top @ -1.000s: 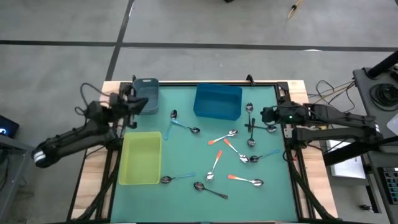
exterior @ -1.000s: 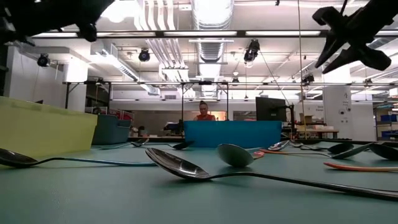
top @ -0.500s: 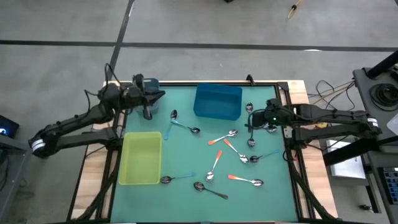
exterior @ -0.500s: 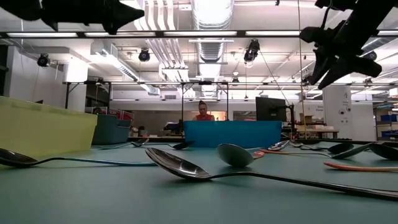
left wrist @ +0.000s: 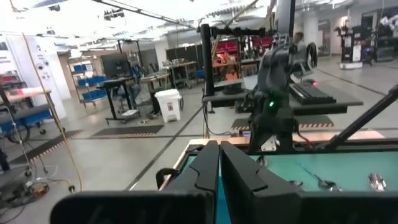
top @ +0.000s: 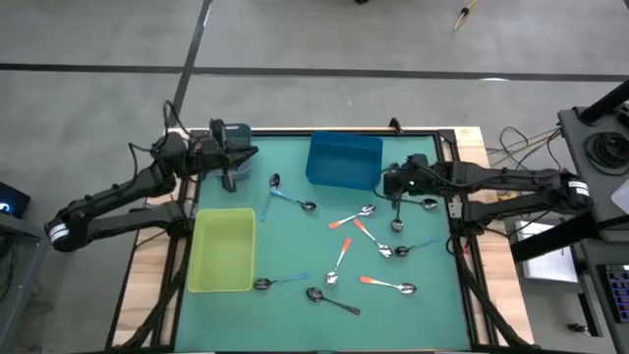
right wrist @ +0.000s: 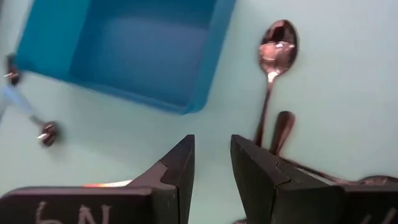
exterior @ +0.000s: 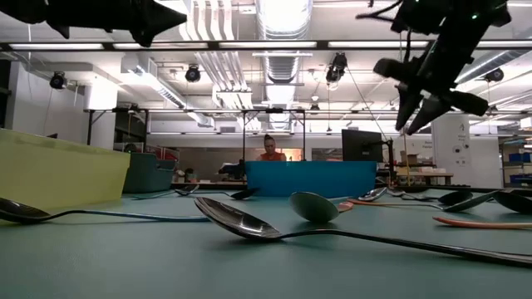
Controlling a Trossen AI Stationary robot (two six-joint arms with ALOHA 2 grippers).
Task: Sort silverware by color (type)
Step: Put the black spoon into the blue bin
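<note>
From my remote station I read the table left to right. The left gripper (top: 232, 163) hangs over the dark grey bin (top: 236, 143) at the far left corner of the green mat (top: 295, 246); its fingers (left wrist: 208, 168) are pressed together and carry nothing. Nearer me on that side lies the yellow-green tray (top: 223, 250). Beside its near corner rests a light-blue-handled spoon (top: 278, 282), and next along an all-dark spoon (top: 330, 299). Further back, just beside the grey bin, lie two more light-blue-handled spoons (top: 292, 201). The blue bin (top: 344, 160) sits at the far middle. Right of centre, orange-handled spoons (top: 355, 214) lie scattered among the rest, one of them (top: 388, 284) near me. The right gripper (top: 394, 183) hovers just right of the blue bin, above the mat; its fingers (right wrist: 177, 168) stand a little apart with nothing between them. Just beyond them lie dark metal spoons (right wrist: 273, 68), one with its bowl close to the blue bin's corner. A person (exterior: 271, 149) is seen behind the table in the low view.
</note>
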